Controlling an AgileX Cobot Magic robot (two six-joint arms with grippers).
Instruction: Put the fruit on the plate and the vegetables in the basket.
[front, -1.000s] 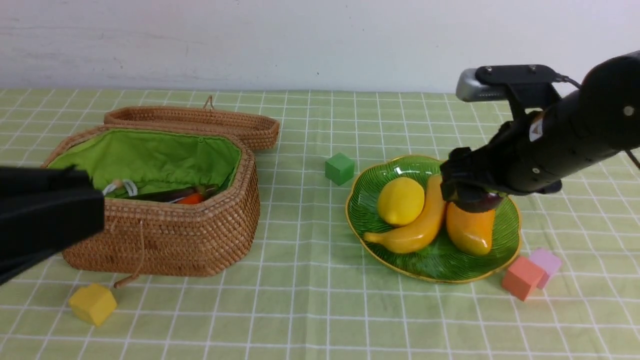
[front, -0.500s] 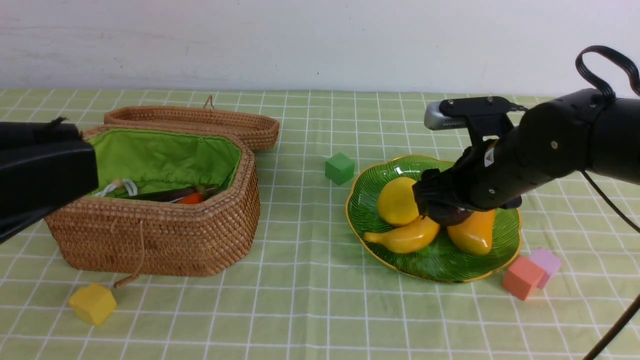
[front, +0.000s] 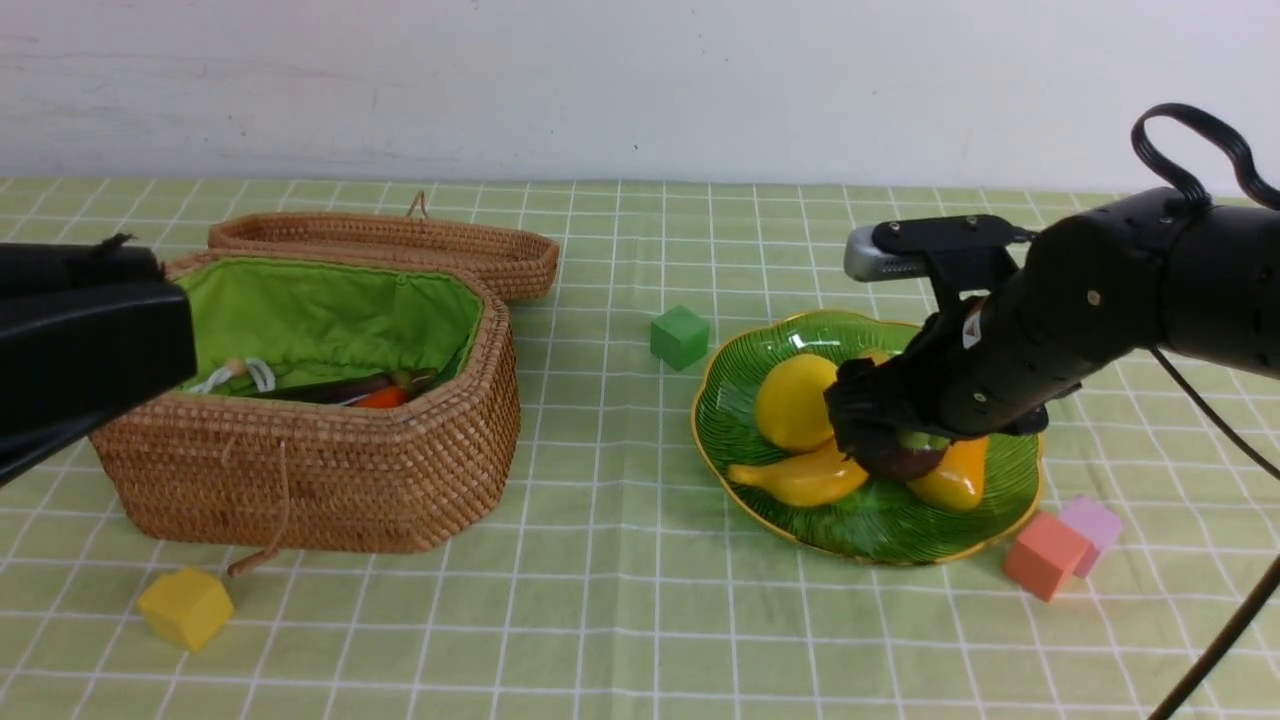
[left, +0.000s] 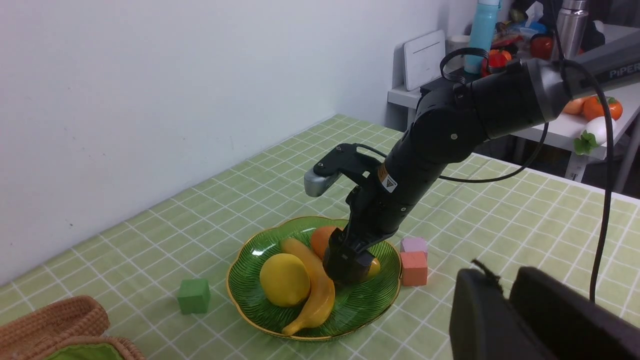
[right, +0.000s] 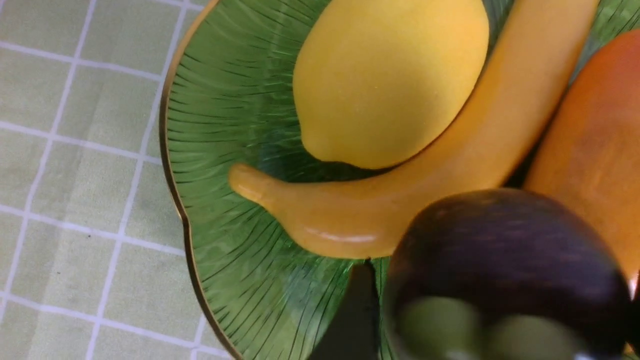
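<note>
My right gripper (front: 890, 445) is open around the dark purple mangosteen (front: 905, 460), low over the green plate (front: 760, 370), between the banana (front: 800, 480) and the mango (front: 955, 480). The lemon (front: 793, 402) lies beside the banana. In the right wrist view the mangosteen (right: 505, 260) fills the jaws above the banana (right: 400, 205). The wicker basket (front: 320, 480) holds the eggplant (front: 320, 390) and the carrot (front: 380, 398). The gourd is hidden. My left gripper (front: 90, 350) is part open and empty in front of the basket's left end.
The basket lid (front: 400, 245) lies open behind it. A green cube (front: 679, 336) sits left of the plate. A red cube (front: 1045, 555) and a purple cube (front: 1092, 522) touch the plate's right front edge. A yellow cube (front: 186, 607) lies before the basket.
My right gripper has moved down and to the left with the mangosteen, from above the mango to low between banana and mango. My left gripper rose a little, then stayed still.
</note>
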